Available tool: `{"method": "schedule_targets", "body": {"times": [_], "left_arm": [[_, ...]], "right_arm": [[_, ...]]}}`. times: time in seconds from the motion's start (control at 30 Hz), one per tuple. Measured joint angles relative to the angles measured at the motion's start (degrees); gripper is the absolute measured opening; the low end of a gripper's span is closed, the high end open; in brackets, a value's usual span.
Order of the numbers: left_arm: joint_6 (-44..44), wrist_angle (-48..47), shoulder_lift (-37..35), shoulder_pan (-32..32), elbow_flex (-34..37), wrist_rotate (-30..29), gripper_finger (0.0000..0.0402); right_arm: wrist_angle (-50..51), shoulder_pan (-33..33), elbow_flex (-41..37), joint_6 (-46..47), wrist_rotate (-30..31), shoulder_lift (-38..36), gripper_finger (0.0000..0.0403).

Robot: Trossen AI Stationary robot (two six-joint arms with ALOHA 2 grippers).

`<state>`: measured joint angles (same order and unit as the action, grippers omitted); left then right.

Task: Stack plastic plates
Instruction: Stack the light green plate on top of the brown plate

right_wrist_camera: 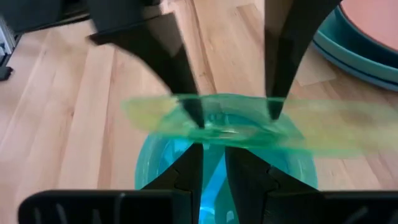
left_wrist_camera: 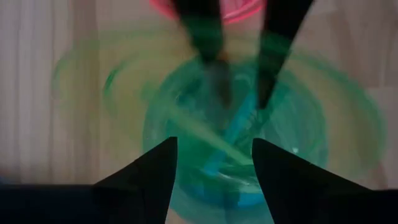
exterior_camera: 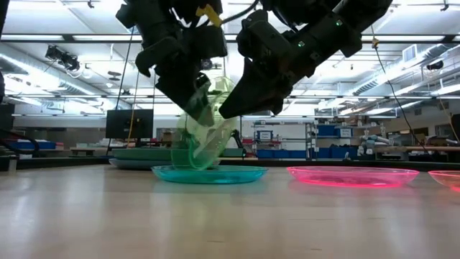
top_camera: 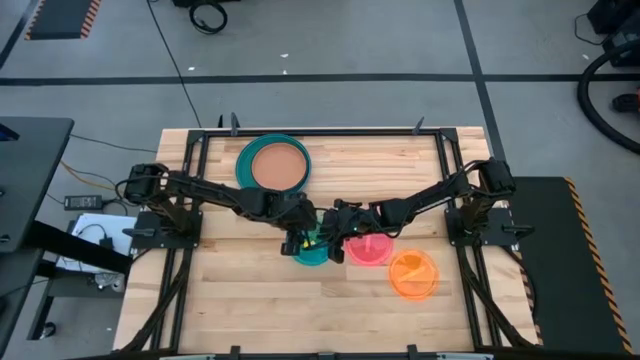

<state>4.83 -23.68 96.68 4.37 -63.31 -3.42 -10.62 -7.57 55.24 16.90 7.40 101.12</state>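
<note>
Far to the left and back of both pincers I see 1 part done: the tan-brown plate point(top_camera: 278, 166) sits nested in the large teal plates point(top_camera: 246, 152). My left gripper point(top_camera: 297, 240) hangs released just beside the green plate point(exterior_camera: 203, 133). My right gripper point(top_camera: 330, 236) is clenched on that plate's rim, holding it tilted over the small teal plate point(exterior_camera: 208, 174) beneath. To the right of the pincers, the pink plate point(top_camera: 368, 249) and orange plate point(top_camera: 413, 273) lie unstacked.

Light wooden slatted tabletop point(top_camera: 250, 300), bearing teal plate point(top_camera: 312, 255) at centre, pink plate point(top_camera: 370, 250) beside it, orange plate point(top_camera: 413, 274) nearby, tan-brown plate point(top_camera: 278, 164) on large teal plate point(top_camera: 244, 160) further back.
</note>
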Motion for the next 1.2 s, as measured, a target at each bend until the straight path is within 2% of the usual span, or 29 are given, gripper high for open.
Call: {"method": "schedule_targets", "body": {"times": [0.17, 0.4, 0.6, 1.0, 1.2], "left_arm": [[1.7, 2.7, -0.9, 0.2, -0.1, 0.1, 0.0217], [4.3, 2.4, -3.0, -2.6, 0.0, -1.4, 0.0217], [6.0, 1.4, -5.8, -5.0, 0.1, -1.6, 0.0217], [7.1, 0.0, -11.0, -9.3, 0.1, -2.1, 0.0217], [7.5, -1.6, -13.4, -11.3, 0.0, -2.1, 0.0217]], "right_arm": [[-0.5, 0.0, 0.0, -0.8, 0.6, 0.0, 0.0079], [0.1, 1.2, 1.4, -5.5, 3.1, -0.3, 0.0079], [7.4, 3.0, 6.4, -9.8, 3.9, -1.1, 0.0079], [9.9, 7.4, 10.1, -15.5, 3.4, -2.8, 0.0079], [11.2, 10.0, 13.7, -18.6, 0.3, -2.7, 0.0079]]}}
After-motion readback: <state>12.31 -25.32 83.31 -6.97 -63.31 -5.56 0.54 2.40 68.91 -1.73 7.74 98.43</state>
